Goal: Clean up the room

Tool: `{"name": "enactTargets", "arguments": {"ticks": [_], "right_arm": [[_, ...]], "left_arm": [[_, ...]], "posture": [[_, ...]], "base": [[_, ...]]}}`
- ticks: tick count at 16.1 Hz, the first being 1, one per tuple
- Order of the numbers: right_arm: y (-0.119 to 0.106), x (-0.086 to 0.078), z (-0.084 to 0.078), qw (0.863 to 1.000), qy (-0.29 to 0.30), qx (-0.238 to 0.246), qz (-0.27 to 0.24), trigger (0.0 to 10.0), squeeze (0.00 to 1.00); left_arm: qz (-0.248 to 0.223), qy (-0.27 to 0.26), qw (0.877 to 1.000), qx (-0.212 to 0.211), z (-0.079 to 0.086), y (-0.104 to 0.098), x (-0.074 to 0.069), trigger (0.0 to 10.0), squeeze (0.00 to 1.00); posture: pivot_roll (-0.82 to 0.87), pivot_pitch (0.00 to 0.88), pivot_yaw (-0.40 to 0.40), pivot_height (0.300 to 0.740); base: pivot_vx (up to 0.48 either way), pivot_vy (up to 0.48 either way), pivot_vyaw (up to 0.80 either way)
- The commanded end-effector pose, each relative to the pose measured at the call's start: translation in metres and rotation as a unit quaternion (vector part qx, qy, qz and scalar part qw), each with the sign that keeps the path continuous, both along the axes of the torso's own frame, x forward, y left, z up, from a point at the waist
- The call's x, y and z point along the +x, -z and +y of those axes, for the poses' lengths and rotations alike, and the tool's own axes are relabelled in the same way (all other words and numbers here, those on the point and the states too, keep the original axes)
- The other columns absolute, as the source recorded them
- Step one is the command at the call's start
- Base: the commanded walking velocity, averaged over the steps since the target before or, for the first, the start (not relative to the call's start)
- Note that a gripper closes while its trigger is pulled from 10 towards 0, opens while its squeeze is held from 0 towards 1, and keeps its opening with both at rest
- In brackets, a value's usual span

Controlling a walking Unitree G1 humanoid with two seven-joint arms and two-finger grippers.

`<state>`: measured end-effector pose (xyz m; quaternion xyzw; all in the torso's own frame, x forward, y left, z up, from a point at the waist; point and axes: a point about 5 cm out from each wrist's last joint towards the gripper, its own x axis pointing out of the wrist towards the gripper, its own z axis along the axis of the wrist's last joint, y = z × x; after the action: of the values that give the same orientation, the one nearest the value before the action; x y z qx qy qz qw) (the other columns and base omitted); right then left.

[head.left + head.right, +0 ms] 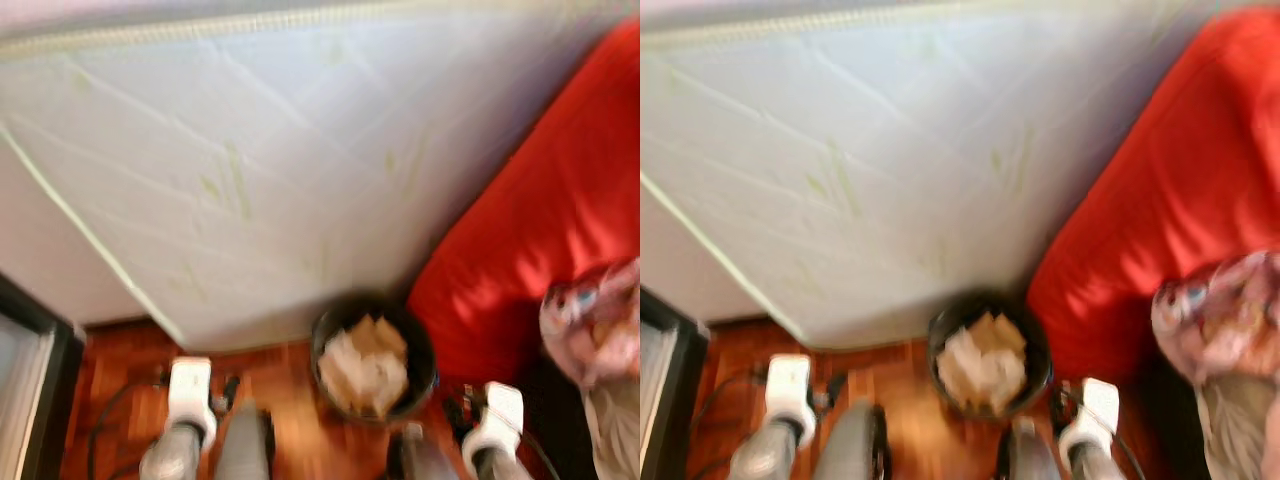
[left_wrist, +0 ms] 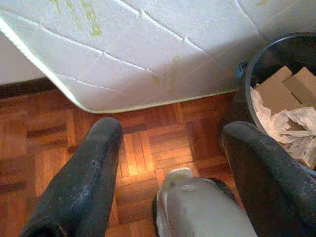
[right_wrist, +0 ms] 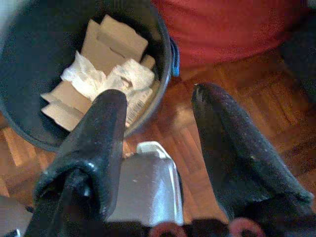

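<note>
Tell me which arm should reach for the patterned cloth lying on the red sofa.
Right. The patterned cloth lies on the red sofa at the robot's right, beyond the black bin; the right gripper is open and empty.

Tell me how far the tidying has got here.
Done: cardboard and crumpled paper already lie in the black bin. In hand: nothing; the left gripper and right gripper hang open and empty. Possibly left: a crumpled cloth on the red couch.
</note>
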<state>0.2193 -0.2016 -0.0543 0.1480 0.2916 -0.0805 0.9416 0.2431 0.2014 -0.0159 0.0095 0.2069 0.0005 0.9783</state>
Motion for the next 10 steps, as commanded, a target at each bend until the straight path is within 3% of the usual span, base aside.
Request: {"name": "enactTargets", "arguments": {"ticks": [1, 3, 6, 10], "right_arm": [[0.005, -0.006, -0.001, 1.000, 0.012, 0.006, 0.019, 10.0, 0.00], [0.006, -0.006, 0.001, 0.999, 0.012, 0.009, 0.031, 10.0, 0.00], [0.017, -0.021, 0.007, 0.997, -0.002, 0.003, 0.074, 10.0, 0.00], [0.027, -0.040, 0.005, 0.993, -0.010, -0.005, 0.115, 10.0, 0.00]], "left_arm": [[0.034, -0.007, 0.999, -0.005, 0.000, 0.013, -0.009, 10.0, 0.00], [0.085, -0.016, 0.996, -0.005, 0.001, 0.029, -0.019, 10.0, 0.00], [0.156, -0.048, 0.986, -0.017, 0.007, 0.048, -0.040, 10.0, 0.00], [0.172, -0.055, 0.983, -0.017, 0.010, 0.053, -0.047, 10.0, 0.00]], "posture": [[0.04, 0.018, -0.013, 0.671], [0.03, 0.000, -0.009, 0.696], [0.03, 0.000, -0.022, 0.731], [0.02, 0.000, -0.024, 0.740]], "base": [[0.000, 0.000, 0.00], [0.000, 0.000, 0.00], [0.000, 0.000, 0.00], [0.000, 0.000, 0.00]]}}
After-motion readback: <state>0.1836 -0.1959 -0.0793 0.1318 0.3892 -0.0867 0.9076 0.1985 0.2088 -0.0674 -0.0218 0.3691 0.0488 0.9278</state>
